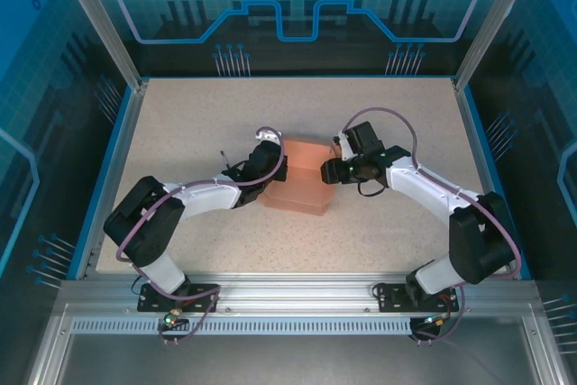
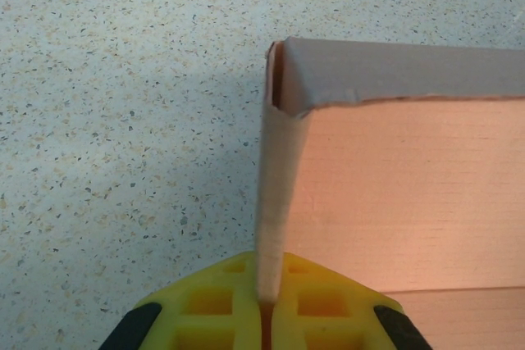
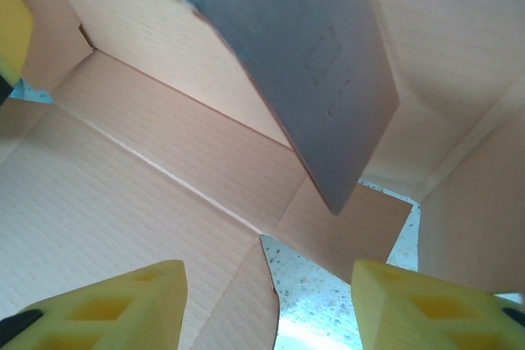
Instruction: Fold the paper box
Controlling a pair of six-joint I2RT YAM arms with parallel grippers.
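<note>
Left gripper (image 2: 267,288) is pinching the upright side wall of the paper box (image 1: 305,179). I'm seeing the right gripper (image 3: 267,305) spread apart, gripping nothing, facing into the box's interior. The box is sitting mid-table (image 1: 379,114).

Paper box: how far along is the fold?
Done: the paper box stands as a partial tray, some walls up. In hand: left tool is shut on one upright wall; right tool is open, facing the inside. Left: a loose flap hangs inside, and table shows through an unclosed corner.
</note>
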